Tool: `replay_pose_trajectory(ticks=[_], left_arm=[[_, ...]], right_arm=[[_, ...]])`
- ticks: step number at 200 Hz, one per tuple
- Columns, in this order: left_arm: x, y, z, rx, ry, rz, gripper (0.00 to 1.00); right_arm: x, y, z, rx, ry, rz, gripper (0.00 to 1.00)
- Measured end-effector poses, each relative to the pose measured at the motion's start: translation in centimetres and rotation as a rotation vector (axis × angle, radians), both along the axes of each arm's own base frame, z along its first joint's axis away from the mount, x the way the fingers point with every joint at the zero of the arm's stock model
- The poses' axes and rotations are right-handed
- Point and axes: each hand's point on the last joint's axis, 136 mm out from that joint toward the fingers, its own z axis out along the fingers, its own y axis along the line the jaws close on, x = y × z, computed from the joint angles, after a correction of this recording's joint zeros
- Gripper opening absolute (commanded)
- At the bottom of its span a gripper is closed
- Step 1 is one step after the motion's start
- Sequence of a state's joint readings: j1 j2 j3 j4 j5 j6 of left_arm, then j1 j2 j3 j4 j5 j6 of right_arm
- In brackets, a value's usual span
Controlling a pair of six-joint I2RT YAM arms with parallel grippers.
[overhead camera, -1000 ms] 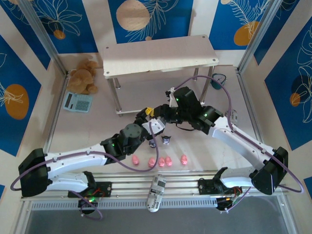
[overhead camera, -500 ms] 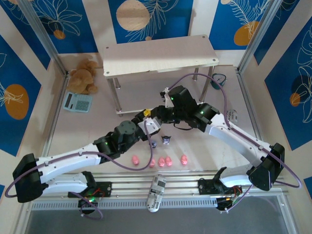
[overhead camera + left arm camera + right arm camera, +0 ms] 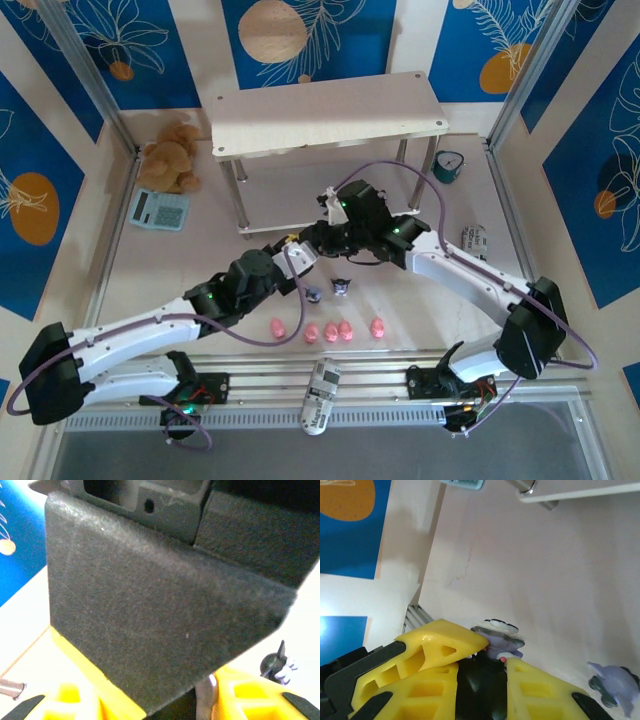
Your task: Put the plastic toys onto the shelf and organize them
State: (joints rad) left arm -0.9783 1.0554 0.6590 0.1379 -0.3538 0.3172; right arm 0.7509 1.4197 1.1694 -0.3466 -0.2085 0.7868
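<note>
Purple figurine (image 3: 499, 639) was pinched between the yellow fingertips of the right gripper (image 3: 483, 664), held above the middle of the table (image 3: 200, 260) in front of the shelf's near left leg. The right jaws were clamped on it. The left gripper (image 3: 170, 707) sat tip to tip with the right one. A dark grainy housing (image 3: 160, 595) close to its lens covered the gap, so I could not tell whether its jaws were open or closed.

Two loose purple figurines (image 3: 343, 287) (image 3: 313, 294) stood just beside each other, nearer the near edge. Five pink pigs (image 3: 329, 332) lay in a row along the near edge, centre.

The shelf (image 3: 330, 112) stood at the far edge, centre, with its top board bare. A teddy bear (image 3: 172, 155) and a calculator (image 3: 160, 208) were near the left edge, and a teal clock (image 3: 448, 165) near the far right corner.
</note>
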Motion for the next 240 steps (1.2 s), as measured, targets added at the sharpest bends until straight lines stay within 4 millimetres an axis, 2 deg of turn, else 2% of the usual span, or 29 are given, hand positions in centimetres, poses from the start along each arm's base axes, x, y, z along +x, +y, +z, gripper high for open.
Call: replay_pose_trajectory(ticks=[7,33,42,55,75,89,98,125,149,182,216,240], left_arm=[[-0.1,0.4,-0.2,-0.002,0.01,0.003,0.35],[-0.4,1.5,-0.5,-0.025,0.03,0.006,0.33],[-0.5,1.8,-0.5,-0.033,0.036,0.007,0.33],[-0.4,2.2,-0.7,-0.045,0.05,0.011,0.33],[-0.1,2.8,-0.9,-0.063,0.076,0.025,0.33],[0.2,3.4,-1.1,-0.073,0.096,0.048,0.34],[0.7,4.4,-1.6,-0.064,0.113,0.09,0.34],[2.0,7.4,-2.8,-0.059,0.162,0.207,0.34],[1.9,7.8,-3.8,-0.076,0.236,0.199,0.36],[0.8,6.4,-5.3,-0.095,0.418,0.105,0.36],[0.0,3.9,-6.8,-0.118,0.624,0.017,0.41],[0.0,3.7,-8.8,-0.183,0.793,0.014,0.41]], right_arm=[[-0.1,0.4,-0.2,0.008,0.009,0.015,0.05],[-0.4,1.4,-0.5,0.02,0.025,0.051,0.06],[-0.3,1.7,-0.5,0.02,0.029,0.057,0.09],[-0.2,2.1,-0.6,0.02,0.035,0.064,0.25],[0.2,2.6,-1.0,0.013,0.053,0.072,0.39],[0.3,2.7,-1.2,0.011,0.063,0.08,0.59],[0.1,2.3,-1.5,-0.005,0.067,0.086,0.68],[0.4,0.0,-2.1,-0.05,0.086,0.051,0.69],[1.3,-2.6,-1.4,-0.062,0.065,-0.006,0.69],[2.3,-5.8,-0.3,-0.052,0.031,-0.082,0.68],[2.3,-7.2,-0.6,-0.062,0.03,-0.103,0.69],[2.2,-8.1,-0.5,-0.061,0.025,-0.118,0.69]])
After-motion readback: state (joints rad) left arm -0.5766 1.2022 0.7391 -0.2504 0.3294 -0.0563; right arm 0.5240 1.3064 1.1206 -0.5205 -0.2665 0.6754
